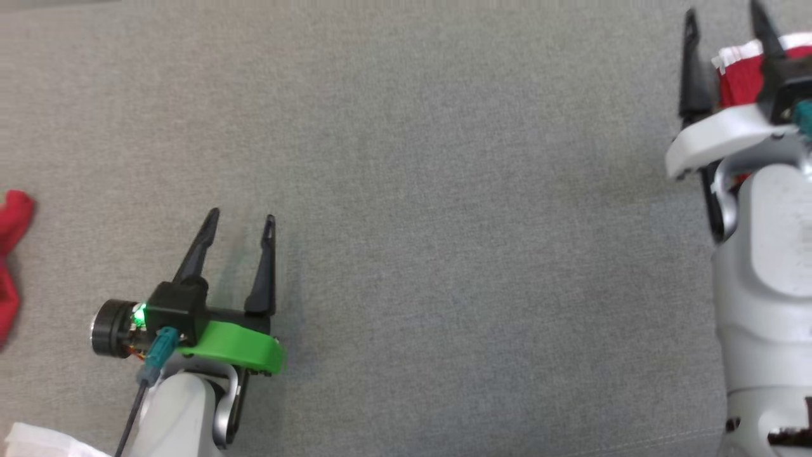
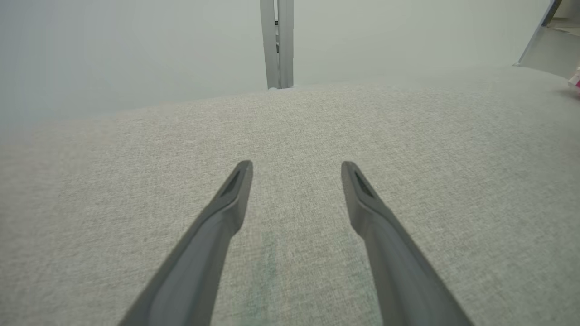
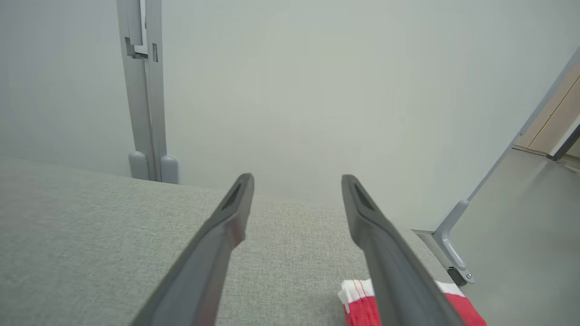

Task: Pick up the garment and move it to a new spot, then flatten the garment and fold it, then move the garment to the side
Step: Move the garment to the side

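Note:
A folded red garment with white trim (image 1: 738,75) lies at the far right of the grey fabric surface (image 1: 444,190). My right gripper (image 1: 723,13) hovers over it, open, with nothing between the fingers. In the right wrist view the garment's (image 3: 360,304) corner lies below the right-hand finger of the gripper (image 3: 297,177), close to the surface's edge. My left gripper (image 1: 242,216) stands open at the lower left over bare fabric, far from the garment. The left wrist view has its fingers (image 2: 297,165) spread wide above the grey cloth.
A second, crumpled red cloth (image 1: 11,254) lies at the left edge. Something white (image 1: 35,441) sits at the bottom left corner. A grey partition post (image 3: 145,90) stands behind the surface, and a metal bracket foot (image 3: 446,246) stands on the floor past the right edge.

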`<state>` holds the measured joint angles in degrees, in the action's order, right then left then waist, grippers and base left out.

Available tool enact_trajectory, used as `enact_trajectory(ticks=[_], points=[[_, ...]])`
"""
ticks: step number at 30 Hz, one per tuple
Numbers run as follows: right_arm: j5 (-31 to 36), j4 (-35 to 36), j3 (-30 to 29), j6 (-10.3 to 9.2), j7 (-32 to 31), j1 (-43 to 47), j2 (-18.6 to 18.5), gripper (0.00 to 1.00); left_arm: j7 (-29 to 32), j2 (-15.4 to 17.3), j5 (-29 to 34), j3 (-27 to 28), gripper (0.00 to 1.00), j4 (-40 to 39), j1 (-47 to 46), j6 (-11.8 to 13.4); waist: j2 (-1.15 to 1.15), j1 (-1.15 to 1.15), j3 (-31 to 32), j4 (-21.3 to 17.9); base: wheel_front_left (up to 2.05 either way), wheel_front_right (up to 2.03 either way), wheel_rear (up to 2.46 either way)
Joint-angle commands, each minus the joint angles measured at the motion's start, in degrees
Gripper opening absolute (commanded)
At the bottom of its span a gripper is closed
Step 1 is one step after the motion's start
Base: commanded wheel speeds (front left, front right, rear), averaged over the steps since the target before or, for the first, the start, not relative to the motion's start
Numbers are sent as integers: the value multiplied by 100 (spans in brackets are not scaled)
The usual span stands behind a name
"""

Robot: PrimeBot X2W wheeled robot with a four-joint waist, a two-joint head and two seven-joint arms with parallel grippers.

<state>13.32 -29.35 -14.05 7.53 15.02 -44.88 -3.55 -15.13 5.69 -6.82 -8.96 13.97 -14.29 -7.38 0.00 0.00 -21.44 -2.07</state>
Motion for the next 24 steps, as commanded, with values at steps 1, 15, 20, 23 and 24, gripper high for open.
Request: enact_trajectory(ticks=[1,15,20,23,24], points=[[-157,21,111,-9,19,255,20,100,0,-43,61,98,100,46,103,-13,0,0,377,169,0,0,0],[-1685,201,1086,-9,21,2024,53,100,-1,-214,188,854,100,404,514,1,0,0,1144,442,0,0,0],[-1956,349,1120,-9,20,2494,51,100,-1,-244,148,990,100,489,770,-2,0,0,1408,478,0,0,0],[-2075,385,1142,-9,21,2719,52,100,-1,-257,132,1029,100,520,902,-4,0,0,1549,488,0,0,0],[-2119,381,1151,-9,21,2799,52,100,-1,-260,117,1048,100,532,967,-4,0,0,1598,491,0,0,0]])
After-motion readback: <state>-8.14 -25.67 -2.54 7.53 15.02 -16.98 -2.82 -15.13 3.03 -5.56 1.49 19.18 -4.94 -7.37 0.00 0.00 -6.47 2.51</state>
